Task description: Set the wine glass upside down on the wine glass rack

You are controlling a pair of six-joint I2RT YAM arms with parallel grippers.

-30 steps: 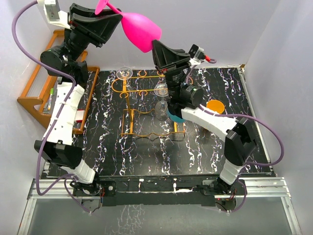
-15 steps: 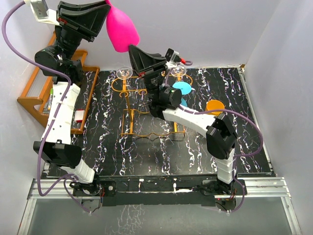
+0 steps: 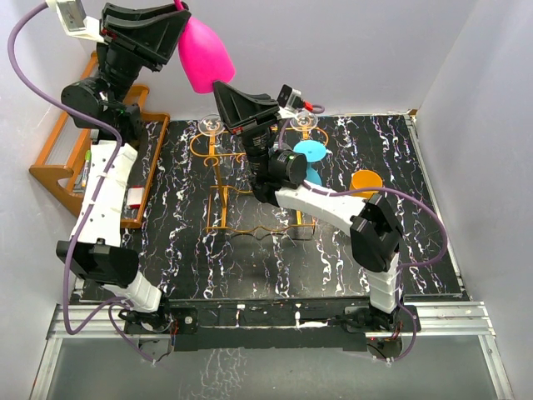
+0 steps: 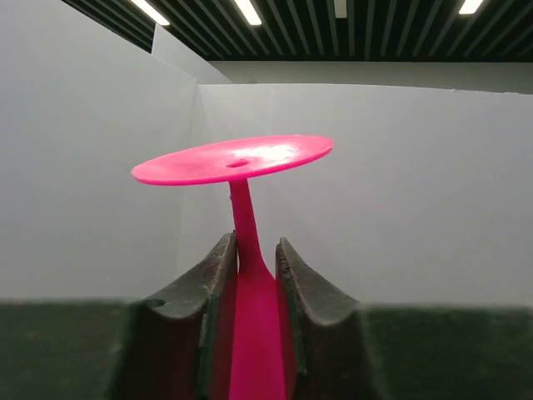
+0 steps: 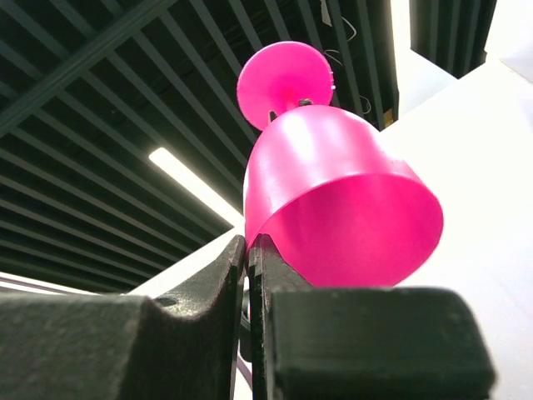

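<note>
The pink wine glass (image 3: 204, 54) hangs high over the back of the table, bowl down and foot up. My left gripper (image 3: 176, 12) is shut on its stem. In the left wrist view the stem (image 4: 244, 217) rises between the fingers (image 4: 218, 275) to the round foot (image 4: 233, 158). My right gripper (image 3: 221, 88) is shut on the bowl's rim, the thin edge between its tips. The right wrist view looks up into the bowl (image 5: 333, 200), with the shut gripper (image 5: 248, 250) at the rim's edge. The orange-gold wire wine glass rack (image 3: 220, 193) stands on the table below.
Clear glasses (image 3: 211, 125) (image 3: 304, 121) stand at the rack's back end, with a blue glass (image 3: 308, 152) by the right arm. An orange cup (image 3: 366, 181) sits to the right. A brown wooden rack (image 3: 62, 158) stands off the black marbled table's (image 3: 333, 250) left edge.
The glass has swung from a slant to nearly bowl-down and moved left. The right arm has swept left, its shut gripper still on the bowl's rim. Little has moved in the last half second.
</note>
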